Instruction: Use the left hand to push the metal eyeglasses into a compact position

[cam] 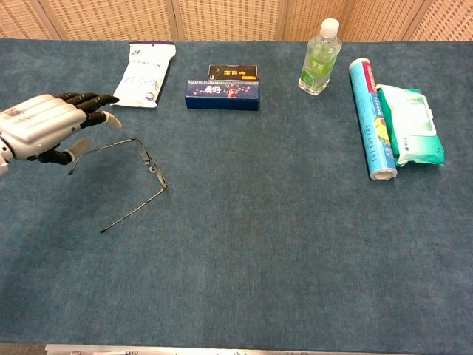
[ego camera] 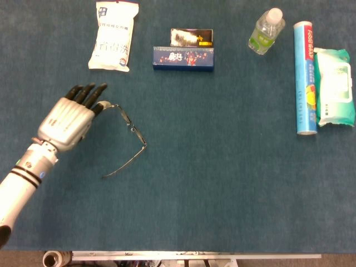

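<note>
Head view: left hand (ego camera: 69, 118), fingers extended and apart, grasping nothing, hovers over the far-left temple arm of the metal eyeglasses (ego camera: 130, 131), which lie unfolded on the blue table cover (ego camera: 222, 183), left of centre. Chest view: same hand (cam: 44, 129) above the left temple; whether it touches the frame cannot be told.
</note>
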Robot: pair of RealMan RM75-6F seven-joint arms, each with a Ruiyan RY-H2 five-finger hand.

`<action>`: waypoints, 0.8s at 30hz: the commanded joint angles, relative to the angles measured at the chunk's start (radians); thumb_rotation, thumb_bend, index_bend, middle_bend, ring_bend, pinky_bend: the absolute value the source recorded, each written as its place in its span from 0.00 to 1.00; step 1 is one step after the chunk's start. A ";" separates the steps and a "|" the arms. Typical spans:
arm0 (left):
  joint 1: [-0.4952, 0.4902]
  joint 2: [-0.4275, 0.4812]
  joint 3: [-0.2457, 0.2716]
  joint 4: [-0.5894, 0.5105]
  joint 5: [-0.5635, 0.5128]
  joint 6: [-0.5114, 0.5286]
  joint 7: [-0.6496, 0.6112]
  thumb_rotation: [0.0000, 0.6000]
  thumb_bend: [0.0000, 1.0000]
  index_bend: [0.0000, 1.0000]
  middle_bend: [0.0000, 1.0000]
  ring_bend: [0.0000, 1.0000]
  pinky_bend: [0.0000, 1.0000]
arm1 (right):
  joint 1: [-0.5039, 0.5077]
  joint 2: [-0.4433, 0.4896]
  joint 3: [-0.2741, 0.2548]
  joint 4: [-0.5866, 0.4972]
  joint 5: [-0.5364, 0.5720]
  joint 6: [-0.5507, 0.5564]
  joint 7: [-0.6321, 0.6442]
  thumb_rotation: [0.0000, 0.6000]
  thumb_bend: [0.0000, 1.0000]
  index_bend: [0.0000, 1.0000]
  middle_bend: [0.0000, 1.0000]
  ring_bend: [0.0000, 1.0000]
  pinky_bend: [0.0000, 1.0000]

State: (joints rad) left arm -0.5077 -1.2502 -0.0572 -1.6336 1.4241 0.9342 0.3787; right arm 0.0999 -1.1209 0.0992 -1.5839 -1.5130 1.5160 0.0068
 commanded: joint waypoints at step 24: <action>-0.163 -0.072 0.036 -0.003 -0.083 -0.129 0.342 1.00 1.00 0.20 0.06 0.05 0.19 | -0.005 0.019 0.009 -0.008 0.010 0.008 0.028 1.00 0.28 0.43 0.35 0.17 0.39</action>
State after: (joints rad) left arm -0.6667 -1.3183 -0.0223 -1.6345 1.3459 0.8065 0.7153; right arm 0.0950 -1.1024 0.1085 -1.5916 -1.5032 1.5239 0.0348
